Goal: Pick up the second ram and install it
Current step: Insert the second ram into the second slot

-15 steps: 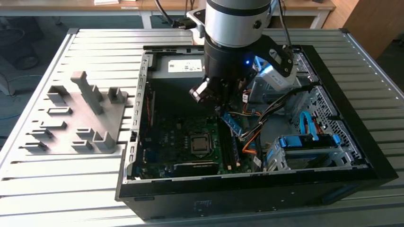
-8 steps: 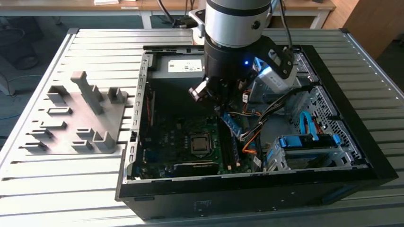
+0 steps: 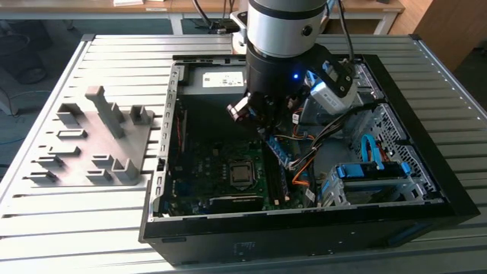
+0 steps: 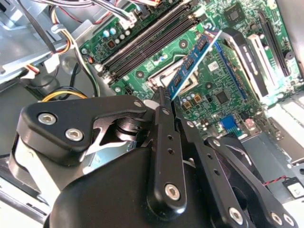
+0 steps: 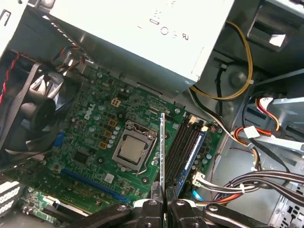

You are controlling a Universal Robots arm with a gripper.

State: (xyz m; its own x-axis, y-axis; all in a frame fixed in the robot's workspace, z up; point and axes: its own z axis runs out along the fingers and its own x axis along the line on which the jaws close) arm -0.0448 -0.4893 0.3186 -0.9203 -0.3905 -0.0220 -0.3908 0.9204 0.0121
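Over the slatted desk (image 3: pixel 76 228) stands the open case (image 3: pixel 304 231), with the grey holder (image 3: pixel 95 142) on the exterior view's left. Inside the case, the tool (image 5: pixel 163 202) is clamped on the ram (image 5: pixel 162 152), which hangs edge-down above the board (image 5: pixel 90 137) without touching it. In the first wrist view it sits between the CPU socket (image 5: pixel 130 149) and the black slots (image 5: pixel 180 142), roughly parallel to them but not over one.

As I judge it, the main risk is alignment. Lowered off-line, the ram's edge would land on the socket or a slot wall instead of in the channel. The fingers (image 4: pixel 164 142) pinch only a narrow part of it, so pressure could tilt it and seat one end first. The cables (image 5: pixel 247 185) just right of the slots could also snag the tool.
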